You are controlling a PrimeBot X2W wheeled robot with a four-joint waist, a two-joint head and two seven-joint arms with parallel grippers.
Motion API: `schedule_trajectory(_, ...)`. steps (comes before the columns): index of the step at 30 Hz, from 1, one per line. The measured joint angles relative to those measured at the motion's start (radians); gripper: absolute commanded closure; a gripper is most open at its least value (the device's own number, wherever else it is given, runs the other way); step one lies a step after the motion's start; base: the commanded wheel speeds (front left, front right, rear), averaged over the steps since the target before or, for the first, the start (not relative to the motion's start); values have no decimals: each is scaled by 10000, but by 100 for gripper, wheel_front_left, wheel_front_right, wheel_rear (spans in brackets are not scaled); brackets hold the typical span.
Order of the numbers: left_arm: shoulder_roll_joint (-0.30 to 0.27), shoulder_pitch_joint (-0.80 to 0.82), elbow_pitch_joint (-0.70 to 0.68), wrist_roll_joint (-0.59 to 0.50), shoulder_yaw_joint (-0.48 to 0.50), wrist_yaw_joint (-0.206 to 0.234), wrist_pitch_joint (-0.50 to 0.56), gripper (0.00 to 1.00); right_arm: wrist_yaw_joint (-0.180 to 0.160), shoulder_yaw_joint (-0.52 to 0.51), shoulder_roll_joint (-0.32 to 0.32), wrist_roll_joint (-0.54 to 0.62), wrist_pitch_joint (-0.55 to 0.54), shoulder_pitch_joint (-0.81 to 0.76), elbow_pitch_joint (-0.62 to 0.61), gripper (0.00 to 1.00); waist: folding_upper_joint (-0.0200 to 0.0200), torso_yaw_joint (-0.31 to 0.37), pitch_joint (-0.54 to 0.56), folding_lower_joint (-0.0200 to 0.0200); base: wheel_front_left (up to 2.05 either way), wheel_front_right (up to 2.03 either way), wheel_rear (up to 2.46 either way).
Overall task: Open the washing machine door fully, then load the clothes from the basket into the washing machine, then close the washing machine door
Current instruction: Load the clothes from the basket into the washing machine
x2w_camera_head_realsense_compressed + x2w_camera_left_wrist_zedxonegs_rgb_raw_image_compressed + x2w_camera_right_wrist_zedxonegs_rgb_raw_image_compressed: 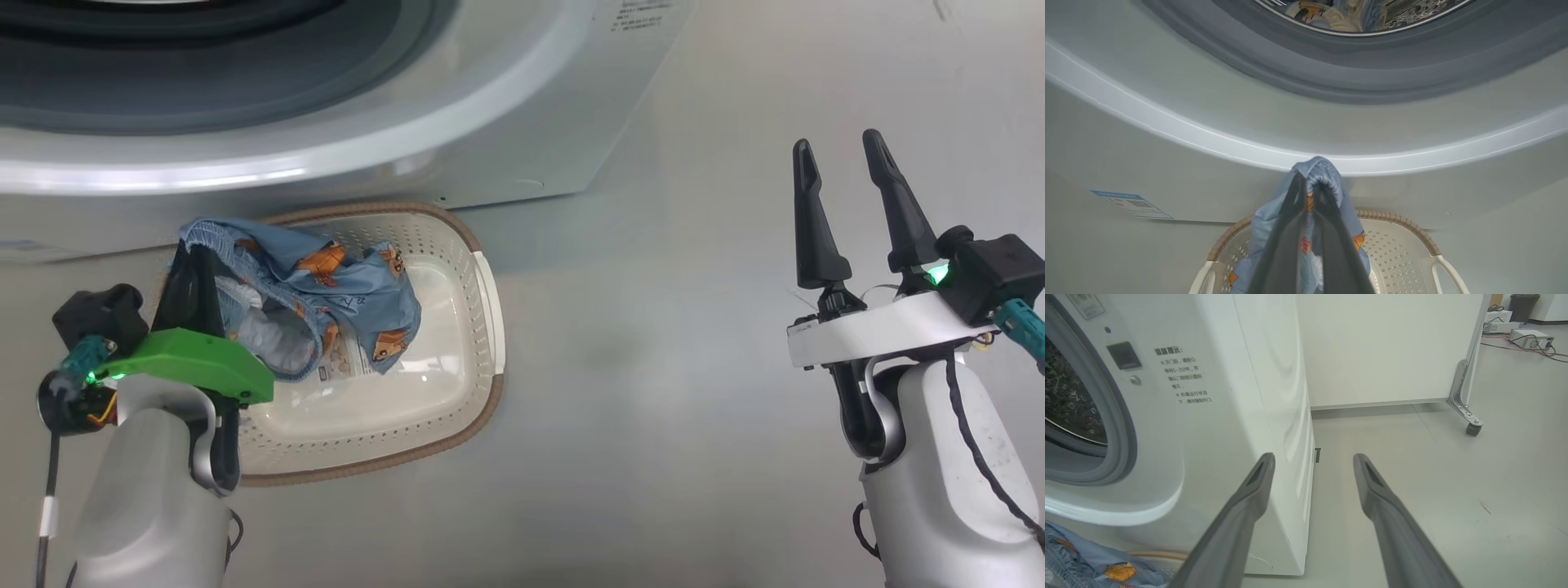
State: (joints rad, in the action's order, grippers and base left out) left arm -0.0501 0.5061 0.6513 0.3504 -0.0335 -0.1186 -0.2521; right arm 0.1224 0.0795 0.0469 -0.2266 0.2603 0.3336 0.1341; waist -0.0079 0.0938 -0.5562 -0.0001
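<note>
left wrist view: left gripper (1307, 185) is clamped on a bunched fold of the clothes (1327, 171), held up above the basket (1396, 224) and just below the washing machine (1208, 122) opening. we'd raise it well over the grey gasket (1331, 77) so the hanging tail doesn't snag on the lip. then we'd push deep into the drum (1412, 12) before letting go, or the piece may slide back out. right gripper (838, 143) is spread wide and empty, off to the side over the floor (653, 367), best parked clear of the path.
</note>
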Motion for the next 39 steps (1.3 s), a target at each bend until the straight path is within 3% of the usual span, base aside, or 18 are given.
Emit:
schedule_trajectory(14,90,-1706,-2374,-247,153,-42,0,100,0,98,0,2,0,-906,328,0,0,-582,2046,0,0,0,0)
schedule_trajectory(39,96,-5533,-4117,-525,125,370,0,100,-2,445,228,-15,0,-3481,869,0,0,-537,5516,-1,0,0,0)
